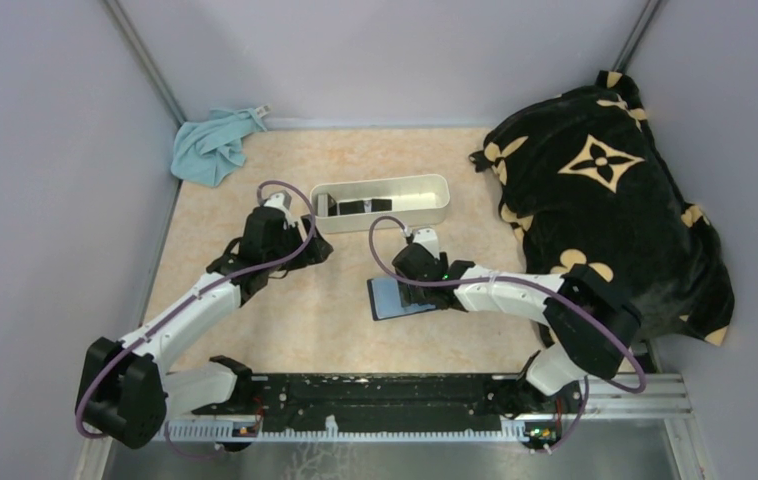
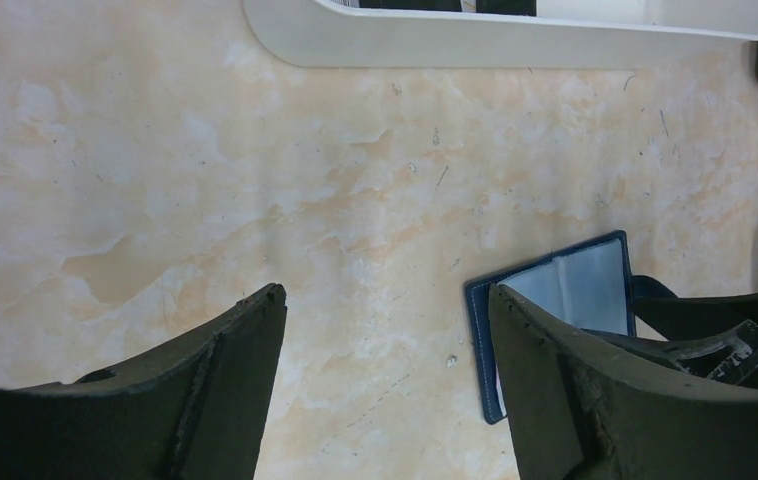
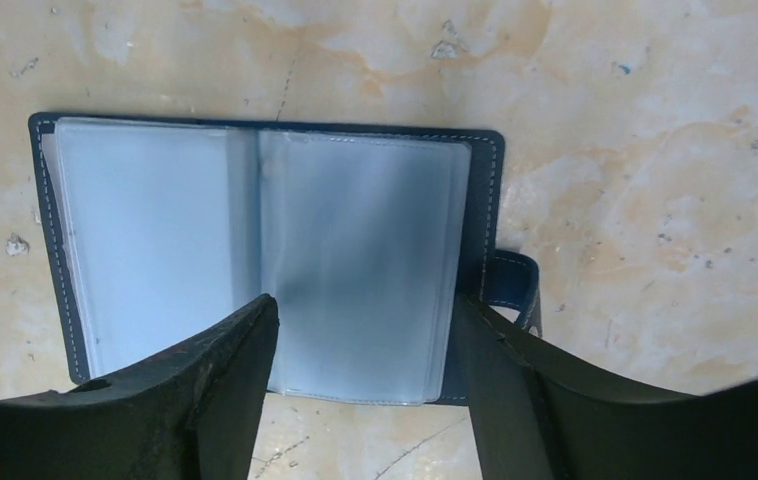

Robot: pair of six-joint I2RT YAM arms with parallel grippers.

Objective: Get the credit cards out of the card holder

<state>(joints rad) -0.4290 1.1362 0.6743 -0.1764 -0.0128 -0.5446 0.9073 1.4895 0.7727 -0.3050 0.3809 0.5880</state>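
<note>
The card holder (image 1: 393, 300) lies open and flat on the table, dark navy outside with pale blue clear sleeves (image 3: 355, 250) that look empty. Its snap tab (image 3: 510, 280) sticks out on the right. My right gripper (image 3: 365, 305) hovers open just above it, its fingers either side of the right-hand page (image 1: 417, 285). My left gripper (image 2: 385, 292) is open over bare table, left of the card holder (image 2: 585, 290) and near the tray's left end (image 1: 307, 250). A few dark items lie in the white tray.
The long white tray (image 1: 385, 218) sits behind the card holder, its wall (image 2: 515, 45) at the top of the left wrist view. A light blue cloth (image 1: 213, 145) lies at the back left. A black blanket with gold flowers (image 1: 605, 200) fills the right side.
</note>
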